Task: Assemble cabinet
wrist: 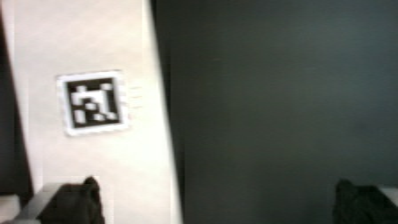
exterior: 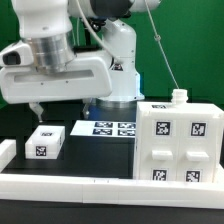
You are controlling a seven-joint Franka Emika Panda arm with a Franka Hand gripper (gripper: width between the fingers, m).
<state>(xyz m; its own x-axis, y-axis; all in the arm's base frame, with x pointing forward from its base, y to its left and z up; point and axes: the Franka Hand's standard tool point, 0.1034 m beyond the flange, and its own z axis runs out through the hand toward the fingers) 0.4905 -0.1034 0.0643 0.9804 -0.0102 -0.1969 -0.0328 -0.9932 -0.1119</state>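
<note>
The cabinet (exterior: 181, 145) is a large white boxy body with four square tags on its front, standing at the exterior view's right with a small white knob on top. My gripper (exterior: 58, 110) hangs above a small white tagged block (exterior: 45, 143) at the exterior view's left. In the wrist view a white part with one tag (wrist: 95, 101) lies below the gripper (wrist: 219, 205). The two dark fingertips (wrist: 75, 200) stand wide apart, one over the white part's edge and one over the dark table. The gripper is open and holds nothing.
The marker board (exterior: 108, 128) lies flat at the arm's base, between the block and the cabinet. A long low white rail (exterior: 90, 186) runs along the front, with a raised end (exterior: 6, 150) at the exterior view's left. The table is black.
</note>
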